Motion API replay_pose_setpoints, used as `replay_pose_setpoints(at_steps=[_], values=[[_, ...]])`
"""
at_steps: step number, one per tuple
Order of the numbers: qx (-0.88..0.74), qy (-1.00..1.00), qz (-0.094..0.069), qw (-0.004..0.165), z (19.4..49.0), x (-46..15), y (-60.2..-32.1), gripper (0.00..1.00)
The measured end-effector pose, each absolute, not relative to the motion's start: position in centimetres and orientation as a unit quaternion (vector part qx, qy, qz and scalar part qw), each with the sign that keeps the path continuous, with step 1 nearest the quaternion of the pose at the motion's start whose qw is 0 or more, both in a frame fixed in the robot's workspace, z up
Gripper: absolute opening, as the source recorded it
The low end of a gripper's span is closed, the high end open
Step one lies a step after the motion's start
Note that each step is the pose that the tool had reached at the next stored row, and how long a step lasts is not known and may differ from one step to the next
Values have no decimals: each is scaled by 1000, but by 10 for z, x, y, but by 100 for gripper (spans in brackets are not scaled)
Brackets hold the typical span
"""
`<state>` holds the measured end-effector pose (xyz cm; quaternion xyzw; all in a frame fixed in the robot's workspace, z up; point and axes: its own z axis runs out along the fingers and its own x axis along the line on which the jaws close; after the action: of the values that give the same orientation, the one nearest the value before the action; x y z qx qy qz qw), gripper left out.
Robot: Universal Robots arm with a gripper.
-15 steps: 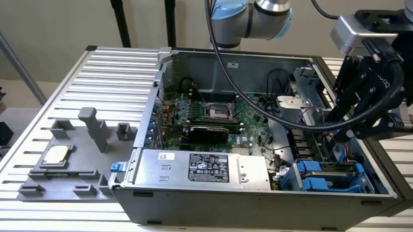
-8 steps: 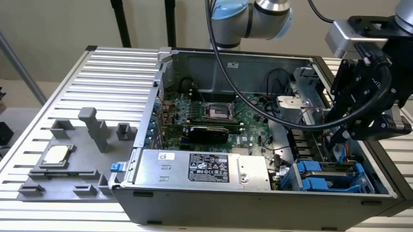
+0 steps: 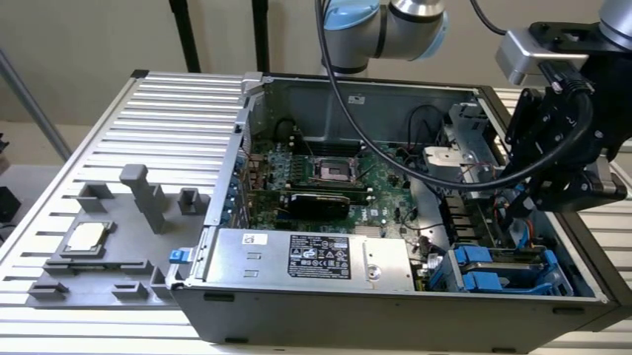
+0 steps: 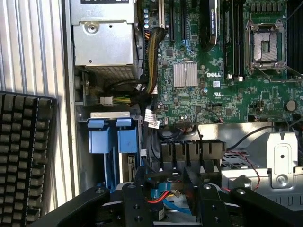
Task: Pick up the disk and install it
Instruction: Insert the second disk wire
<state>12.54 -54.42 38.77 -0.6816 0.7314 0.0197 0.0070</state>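
— Black gripper point(image 4: 165, 184) up close, fingers standing apart. Is it holding anything?
— No. Just wires point(image 4: 157, 199) behind.
— Where's the disk point(image 4: 111, 137)?
— Sitting in the computer case point(image 3: 395, 318), near the gripper.

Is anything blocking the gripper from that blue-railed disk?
Nothing solid that I can see. The gripper hangs open over the case; the disk stands in its corner, thin cables lying under the gripper.

Exterior view looks down steeply over the open computer case point(image 3: 395, 314); wrist view hangs close above, sharing its motherboard point(image 4: 213, 75).
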Motion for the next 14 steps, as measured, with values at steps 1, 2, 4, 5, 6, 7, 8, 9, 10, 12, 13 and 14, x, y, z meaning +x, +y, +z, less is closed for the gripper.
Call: replay_pose_setpoints(at_steps=[1, 2, 4, 5, 6, 7, 8, 9, 10, 12, 13, 14], values=[[-681, 732, 19, 6, 388, 126, -543, 45], [-681, 732, 18, 5, 388, 126, -542, 45], [-680, 733, 16, 4, 388, 126, -541, 45], [-679, 734, 16, 3, 388, 126, -540, 45], [-679, 734, 15, 2, 388, 126, -539, 45], [-678, 735, 14, 1, 388, 126, -538, 45], [-678, 735, 12, 0, 388, 126, -538, 45], [-678, 735, 11, -2, 388, 127, -538, 45], [-678, 735, 11, -4, 388, 128, -538, 45], [-677, 736, 12, -6, 390, 128, -538, 45], [-677, 736, 13, -6, 391, 129, -538, 45], [-677, 736, 13, -6, 392, 129, -538, 45]])
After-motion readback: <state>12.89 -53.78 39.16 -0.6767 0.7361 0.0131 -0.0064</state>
